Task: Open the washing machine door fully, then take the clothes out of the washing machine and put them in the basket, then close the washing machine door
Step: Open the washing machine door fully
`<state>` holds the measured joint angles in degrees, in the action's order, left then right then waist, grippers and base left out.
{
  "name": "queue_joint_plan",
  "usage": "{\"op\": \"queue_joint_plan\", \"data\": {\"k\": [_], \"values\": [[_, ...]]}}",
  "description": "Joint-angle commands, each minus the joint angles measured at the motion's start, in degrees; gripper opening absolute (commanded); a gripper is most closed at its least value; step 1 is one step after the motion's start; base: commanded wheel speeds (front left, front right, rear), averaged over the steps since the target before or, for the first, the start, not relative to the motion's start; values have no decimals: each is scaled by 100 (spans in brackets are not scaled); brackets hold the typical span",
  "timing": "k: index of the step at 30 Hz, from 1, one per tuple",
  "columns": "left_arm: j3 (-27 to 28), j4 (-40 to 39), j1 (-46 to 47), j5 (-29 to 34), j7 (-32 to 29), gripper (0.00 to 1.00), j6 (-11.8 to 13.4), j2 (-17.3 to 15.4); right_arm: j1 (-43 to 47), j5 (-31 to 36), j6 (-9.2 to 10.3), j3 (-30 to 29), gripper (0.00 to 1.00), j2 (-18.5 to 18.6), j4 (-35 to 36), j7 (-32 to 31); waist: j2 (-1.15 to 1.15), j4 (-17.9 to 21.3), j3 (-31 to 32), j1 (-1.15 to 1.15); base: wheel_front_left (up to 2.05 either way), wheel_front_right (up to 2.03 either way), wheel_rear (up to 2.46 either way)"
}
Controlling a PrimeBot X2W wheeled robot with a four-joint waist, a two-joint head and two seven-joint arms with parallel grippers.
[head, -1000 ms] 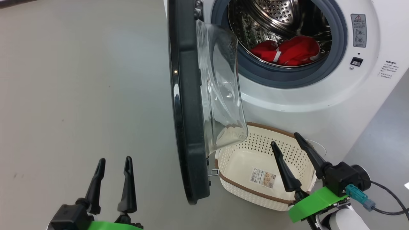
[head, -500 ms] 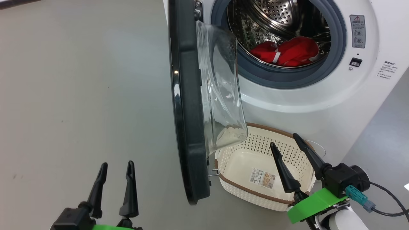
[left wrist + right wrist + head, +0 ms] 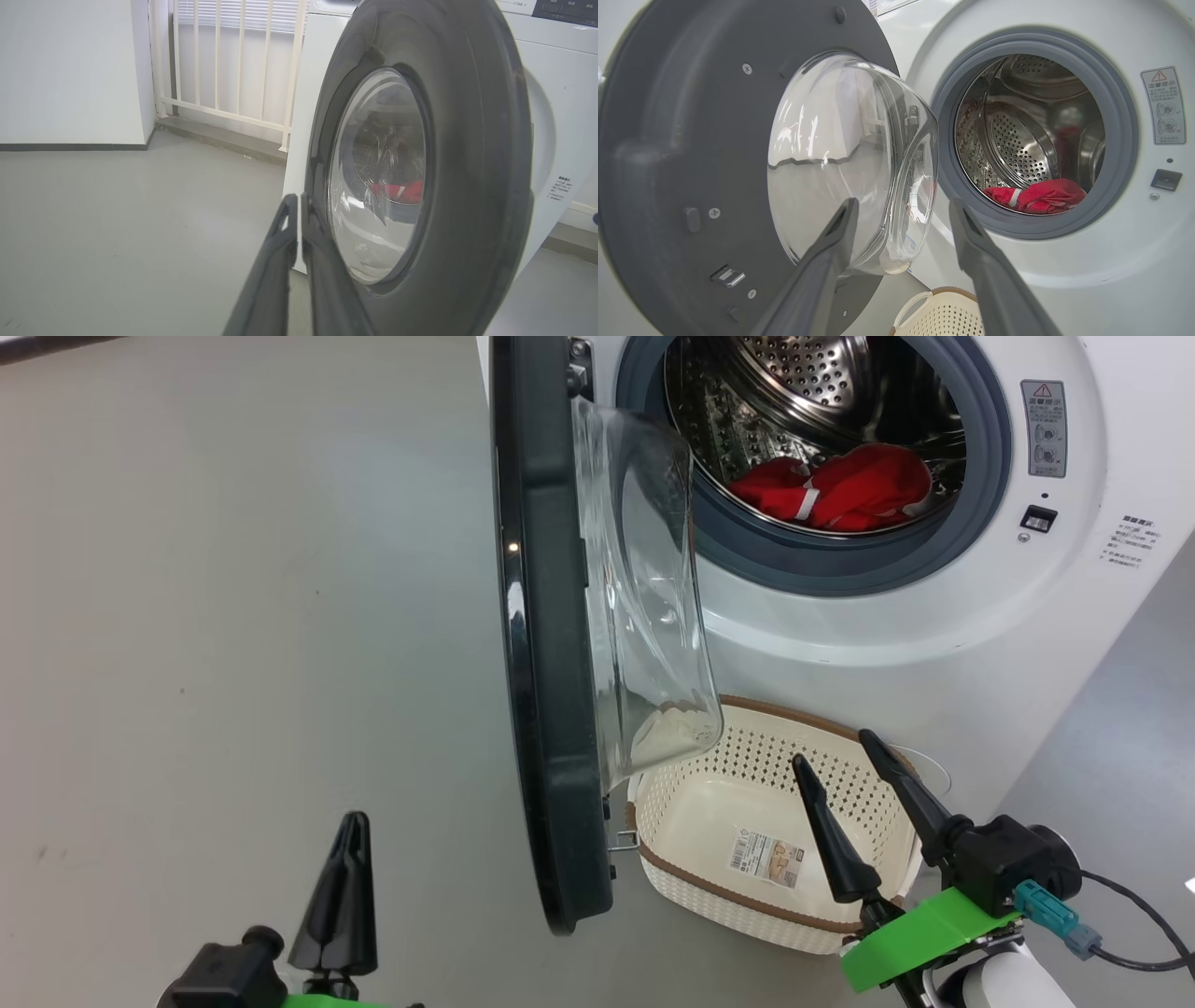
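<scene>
Just pinched together, holding nothing: left gripper (image 3: 355, 821), outside door (image 3: 551, 663). Probably for pushing door, only half swung, wider. Spread wide above basket (image 3: 747, 896): right gripper (image 3: 833, 749). In drum (image 3: 822, 373): clothes (image 3: 845, 485).

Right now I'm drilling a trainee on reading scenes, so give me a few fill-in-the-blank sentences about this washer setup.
1. Inside the washer, the clothes lie in the steel ___.
2. The basket holds ___ clothes.
3. The left tool is ___.
4. The right tool is ___.
Missing: drum; no; shut; open.
</scene>
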<state>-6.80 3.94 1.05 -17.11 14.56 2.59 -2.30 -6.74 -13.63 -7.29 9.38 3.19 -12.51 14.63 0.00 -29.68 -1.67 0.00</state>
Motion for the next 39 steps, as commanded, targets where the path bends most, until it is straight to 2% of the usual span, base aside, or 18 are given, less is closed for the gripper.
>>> {"op": "queue_joint_plan", "data": {"k": [1,9,18,23,31,39], "values": [[157,-125,168,73,44,0,12,-57,-37,-10,-20,89,100,-31,157,37,0,0,-3,0,0,0,0],[131,-572,535,65,44,0,-61,-57,-31,-14,-20,73,100,-31,142,37,0,10,19,0,0,0,0],[-127,-1208,1050,116,44,0,-257,-58,-53,16,-20,81,100,-31,140,37,0,31,31,0,0,0,0],[-495,-1473,1341,90,-33,0,-329,-58,-91,52,-20,86,100,-31,126,37,0,70,9,0,0,0,0],[-1381,-1781,1478,-63,-383,0,-291,-58,-111,31,-20,150,100,-31,98,37,0,206,-29,0,0,0,0],[-1859,-1431,1433,-162,-581,0,-249,-58,-186,66,-20,108,100,-31,57,37,0,278,-86,0,0,0,0]]}}
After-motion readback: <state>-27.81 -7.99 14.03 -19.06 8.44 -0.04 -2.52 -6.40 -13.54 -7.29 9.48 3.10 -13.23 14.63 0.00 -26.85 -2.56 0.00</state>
